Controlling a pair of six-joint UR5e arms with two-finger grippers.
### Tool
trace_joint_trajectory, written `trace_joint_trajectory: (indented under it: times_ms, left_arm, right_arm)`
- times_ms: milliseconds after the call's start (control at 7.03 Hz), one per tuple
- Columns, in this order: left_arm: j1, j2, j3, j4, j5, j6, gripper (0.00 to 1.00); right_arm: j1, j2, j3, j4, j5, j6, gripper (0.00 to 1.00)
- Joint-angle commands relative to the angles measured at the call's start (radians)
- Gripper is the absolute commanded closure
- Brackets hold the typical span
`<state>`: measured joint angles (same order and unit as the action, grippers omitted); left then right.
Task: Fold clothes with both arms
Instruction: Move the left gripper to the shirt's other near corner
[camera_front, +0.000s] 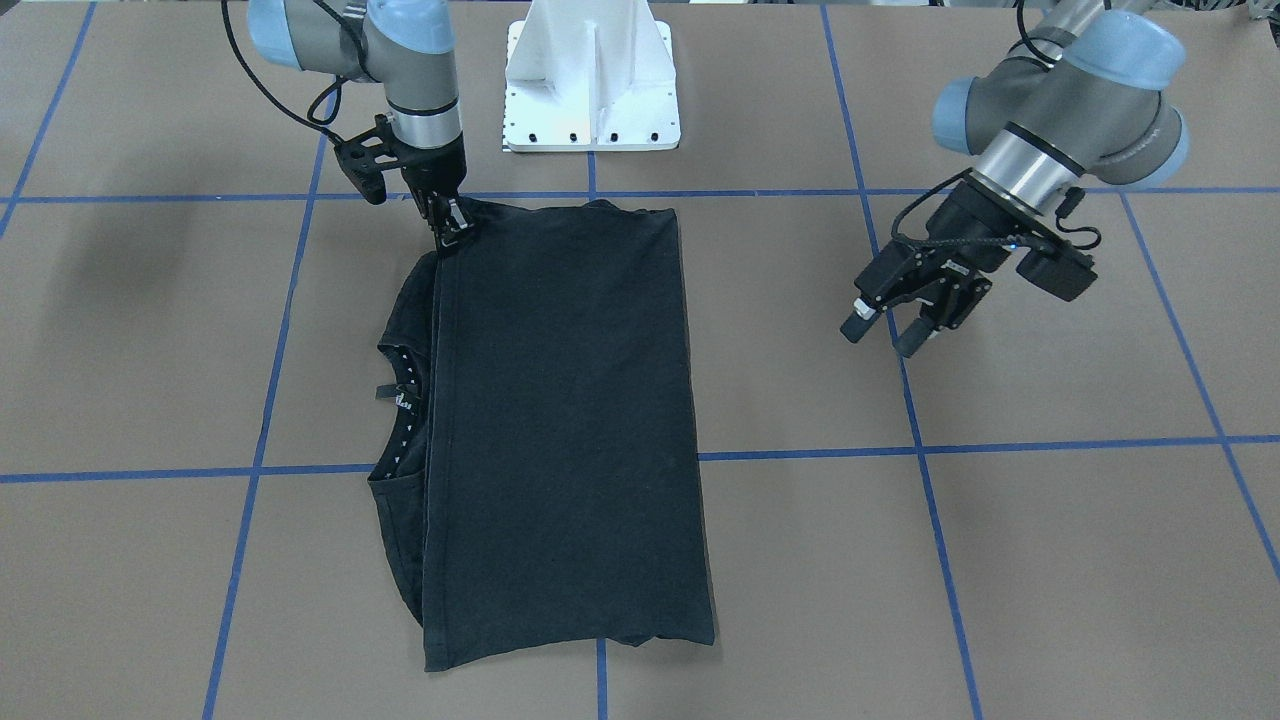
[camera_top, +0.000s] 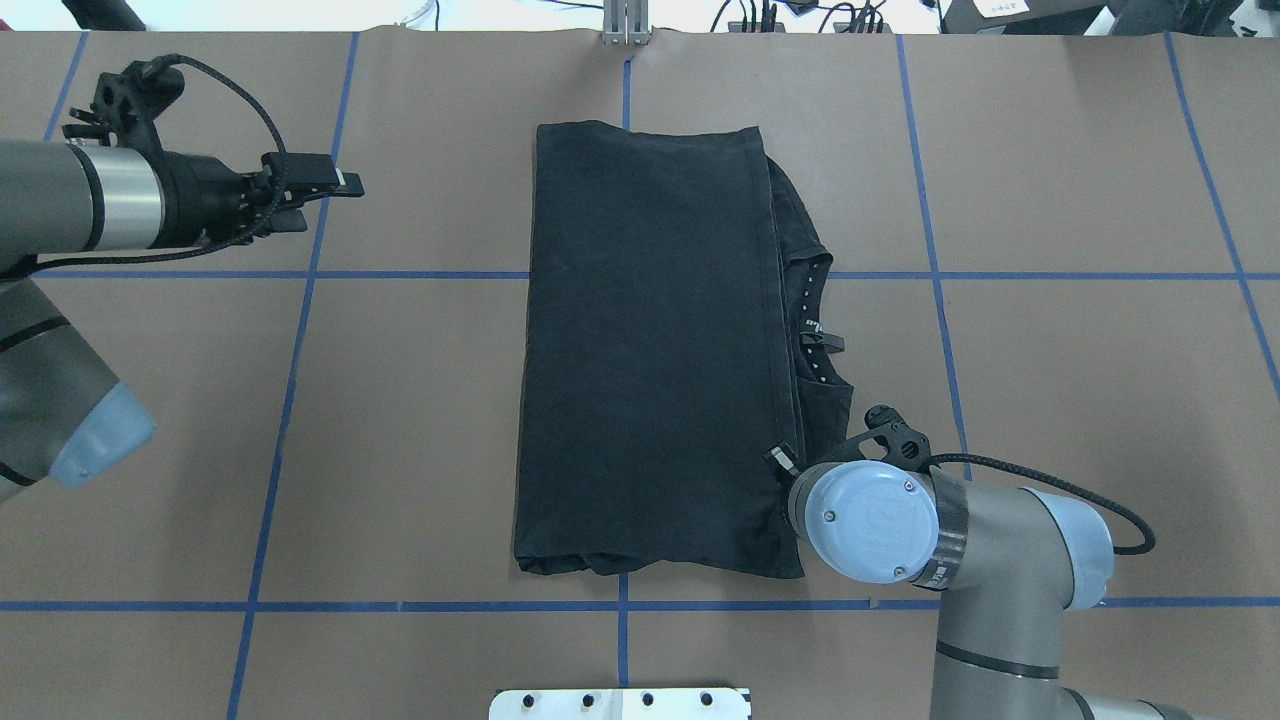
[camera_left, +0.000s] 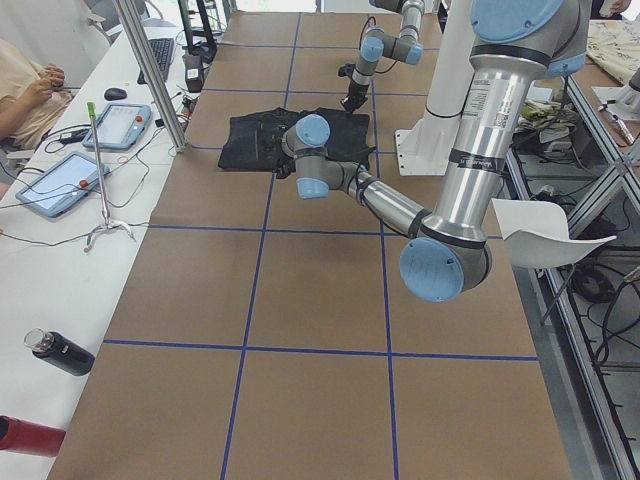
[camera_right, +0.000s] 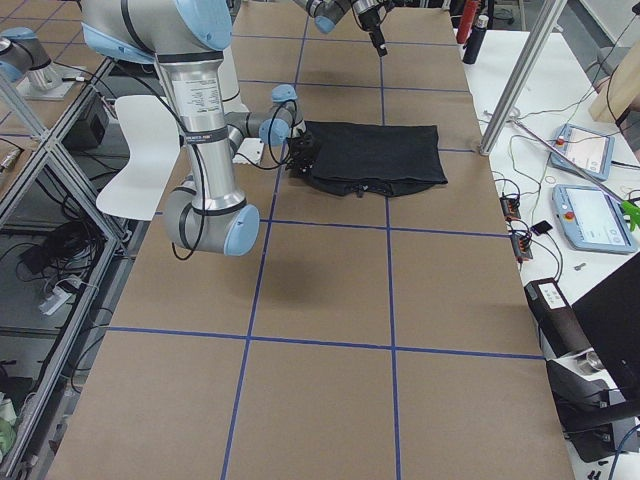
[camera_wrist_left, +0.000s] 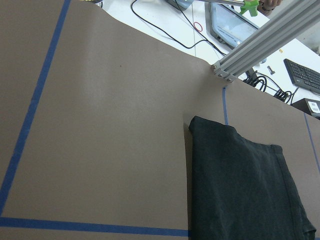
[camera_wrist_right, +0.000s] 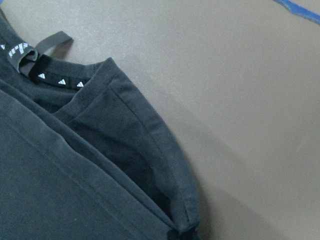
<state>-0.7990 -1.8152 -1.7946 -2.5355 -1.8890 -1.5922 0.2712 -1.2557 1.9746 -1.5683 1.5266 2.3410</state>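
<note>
The black T-shirt (camera_front: 570, 420) lies folded into a long rectangle, plain side up, on the brown table. Its collar with the dotted neck tape (camera_front: 405, 400) pokes out from under the folded layer. My right gripper (camera_front: 452, 228) points straight down at the shirt's near corner, its fingers pinched on the hem. From overhead that gripper is mostly hidden under its wrist cap (camera_top: 868, 520). The right wrist view shows the T-shirt's (camera_wrist_right: 75, 175) collar and layered edge. My left gripper (camera_front: 885, 335) hovers open and empty, well off the shirt's other side. Its wrist view shows the T-shirt's (camera_wrist_left: 240, 185) far corner.
The white pedestal base (camera_front: 590, 90) stands just behind the shirt. Blue tape lines (camera_front: 920, 450) grid the table. An aluminium post (camera_wrist_left: 265, 35) rises at the far edge. On a side bench lie tablets (camera_right: 585, 150) and cables, with a person's arm (camera_left: 25, 85) over it.
</note>
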Motion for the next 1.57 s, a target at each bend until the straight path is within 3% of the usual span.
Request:
trace_joint_trajectory:
  times_ms: [0, 285, 569, 1423]
  left_arm:
    - [0.194, 0.007, -0.089, 0.009, 0.124, -0.173, 0.00]
    - [0.414, 0.005, -0.115, 0.171, 0.328, -0.213, 0.00]
    - [0.562, 0.011, -0.095, 0.179, 0.431, -0.320, 0.06]
    - [0.665, -0.025, -0.020, 0.179, 0.432, -0.374, 0.28]
  right_arm:
    - [0.005, -0.031, 0.038, 0.001, 0.007, -0.008, 1.00]
    - [0.005, -0.031, 0.038, 0.001, 0.007, -0.029, 1.00]
    - [0.003, -0.030, 0.038, 0.002, 0.012, -0.029, 1.00]
    - [0.003, -0.028, 0.036, 0.007, 0.012, -0.029, 1.00]
